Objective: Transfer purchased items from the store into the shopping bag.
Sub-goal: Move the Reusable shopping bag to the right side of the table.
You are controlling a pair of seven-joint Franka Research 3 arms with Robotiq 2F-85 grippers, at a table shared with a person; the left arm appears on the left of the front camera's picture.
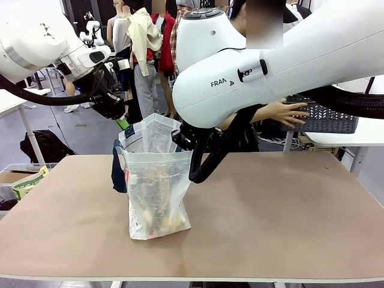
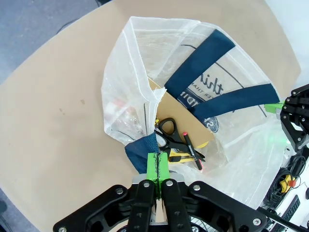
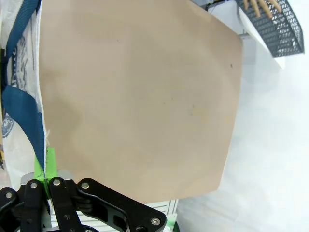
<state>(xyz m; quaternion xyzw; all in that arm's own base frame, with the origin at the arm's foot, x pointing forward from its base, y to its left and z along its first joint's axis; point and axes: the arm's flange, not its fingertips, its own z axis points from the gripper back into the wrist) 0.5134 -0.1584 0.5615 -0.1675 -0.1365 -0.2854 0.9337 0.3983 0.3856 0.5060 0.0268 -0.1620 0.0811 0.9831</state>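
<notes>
One shopping bag [image 1: 157, 180] is stood on the counter [image 1: 288, 210], its rim clamped by the closed left jaws and, opposite, the closed right jaws. One basket [image 1: 327, 117] is touched by a person's hand [image 1: 282, 113] beyond. Inside the bag, one pair of scissors [image 2: 170, 135] and one pen [image 2: 192, 150] are shown from the left wrist; from the front the contents are blurred by the plastic.

White lettered arms [image 1: 300, 54]; black, green-padded left claw [image 2: 158, 166] and right claw [image 3: 46, 166]
</notes>
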